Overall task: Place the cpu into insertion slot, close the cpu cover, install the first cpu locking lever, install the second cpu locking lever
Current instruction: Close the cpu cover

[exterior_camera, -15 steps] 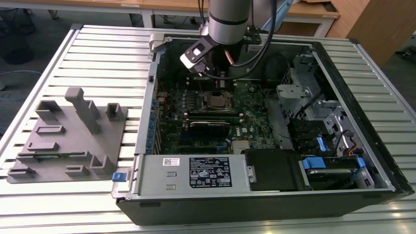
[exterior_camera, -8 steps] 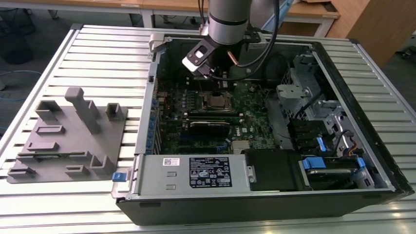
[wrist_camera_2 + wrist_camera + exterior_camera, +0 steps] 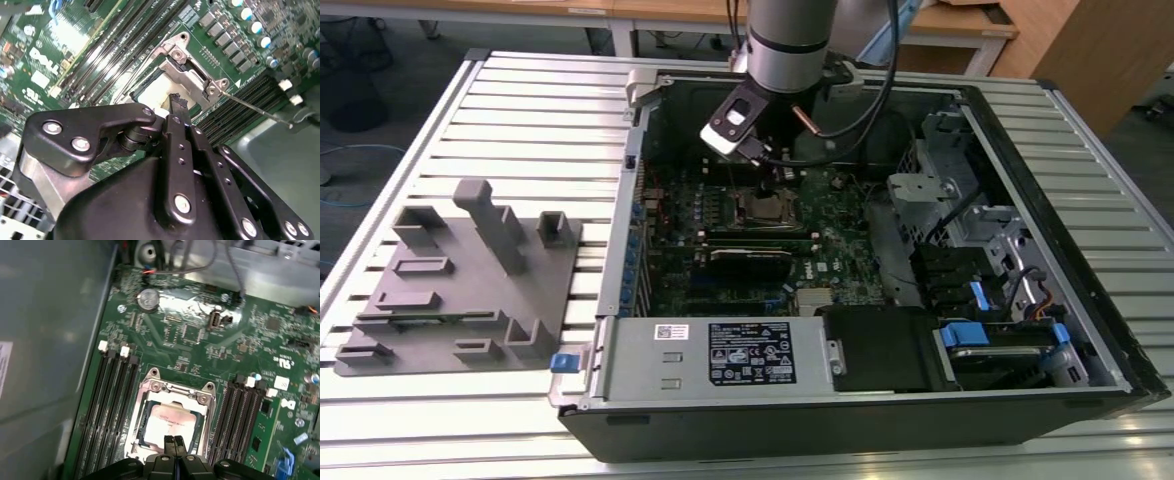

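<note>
Black pincer (image 3: 174, 441) linkage is seen closest in both wrist views. Its 2 fingers (image 3: 175, 125) are brought together with no gap, and nothing is gripped between them. The tips are held just above one edge of the cover.

Around the pincer, the open case (image 3: 854, 430) is laid on its side, with the grey power supply (image 3: 720, 350) well apart from the tips. The green board (image 3: 200, 340) is spread beneath the pincer, and 2 banks of memory slots (image 3: 112, 410) are set on either side of it.

Directly below the tips lies the slot (image 3: 758, 207), with the cpu (image 3: 167, 426) already seated in it, so step 1 is judged done. The cover (image 3: 175, 391) appears lowered over the cpu, whose pale face is shown through the window, so step 2 is judged done or nearly so. 1 thin lever (image 3: 255, 109) is seen jutting free beside the pincer and appears unlatched, so both lever steps are judged left. Nothing is seen barring the way; only the memory slots crowd close.
</note>
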Motion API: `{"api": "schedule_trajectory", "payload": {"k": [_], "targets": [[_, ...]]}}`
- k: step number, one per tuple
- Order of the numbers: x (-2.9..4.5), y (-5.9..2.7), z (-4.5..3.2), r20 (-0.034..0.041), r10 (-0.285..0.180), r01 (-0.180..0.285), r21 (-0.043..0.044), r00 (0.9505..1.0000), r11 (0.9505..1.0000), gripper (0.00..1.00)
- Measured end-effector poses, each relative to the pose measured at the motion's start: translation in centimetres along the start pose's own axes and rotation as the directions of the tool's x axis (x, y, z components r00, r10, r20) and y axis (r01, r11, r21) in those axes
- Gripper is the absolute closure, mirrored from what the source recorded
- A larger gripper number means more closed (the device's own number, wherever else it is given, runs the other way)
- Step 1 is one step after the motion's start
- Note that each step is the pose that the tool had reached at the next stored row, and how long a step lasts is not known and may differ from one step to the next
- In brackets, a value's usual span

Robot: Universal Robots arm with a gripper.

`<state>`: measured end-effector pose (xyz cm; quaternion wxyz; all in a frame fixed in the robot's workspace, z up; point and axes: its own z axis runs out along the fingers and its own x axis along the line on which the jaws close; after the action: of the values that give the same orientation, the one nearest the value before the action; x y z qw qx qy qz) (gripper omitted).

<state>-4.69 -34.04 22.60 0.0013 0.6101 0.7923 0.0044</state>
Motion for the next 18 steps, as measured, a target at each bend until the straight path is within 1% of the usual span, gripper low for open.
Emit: {"api": "schedule_trajectory", "payload": {"k": [2, 4, 7, 10, 13, 18], "targets": [[0.00, 0.00, 0.02, -0.0003, -0.037, 0.037, 0.0001, 0.9993, 0.9993, 0.89], [0.00, 0.00, 0.05, -0.0006, -0.072, 0.072, 0.0002, 0.9974, 0.9974, 0.89], [0.00, 0.00, 0.07, -0.0010, -0.121, 0.121, 0.0004, 0.9927, 0.9927, 0.89], [0.00, 0.00, 0.08, -0.0014, -0.157, 0.157, 0.0004, 0.9876, 0.9876, 0.89], [0.00, 0.00, 0.10, -0.0018, -0.197, 0.197, 0.0004, 0.9805, 0.9805, 0.89], [0.00, -0.01, 0.12, -0.0023, -0.259, 0.259, 0.0005, 0.9659, 0.9659, 0.89]]}}
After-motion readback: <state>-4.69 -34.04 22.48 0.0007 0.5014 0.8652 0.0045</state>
